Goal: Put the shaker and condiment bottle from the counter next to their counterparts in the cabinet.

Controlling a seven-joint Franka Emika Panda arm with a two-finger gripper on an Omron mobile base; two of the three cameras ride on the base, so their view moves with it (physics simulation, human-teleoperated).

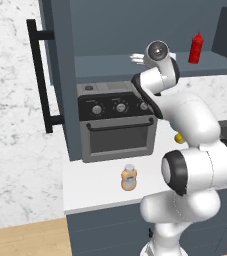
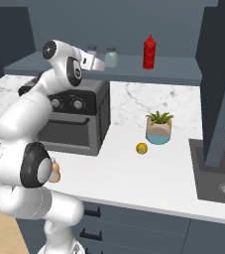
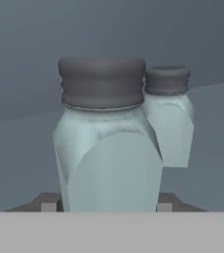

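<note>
Hand view: shaker (image 3: 108, 148) between fingertips (image 3: 48, 202)

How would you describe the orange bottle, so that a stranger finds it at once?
On the white counter, look just in front of the black toaster oven. The condiment bottle stands there upright: short, stubby, orange with a white cap, unlike the slim red squeeze bottle up in the cabinet.

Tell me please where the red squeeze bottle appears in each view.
Left base view: the red squeeze bottle stands upper right, on the cabinet shelf.
Right base view: top centre, upright on the same shelf.
Hand view: a red sliver at the right edge, probably the bottle.
Shared landmark: the shelf under it.
</note>
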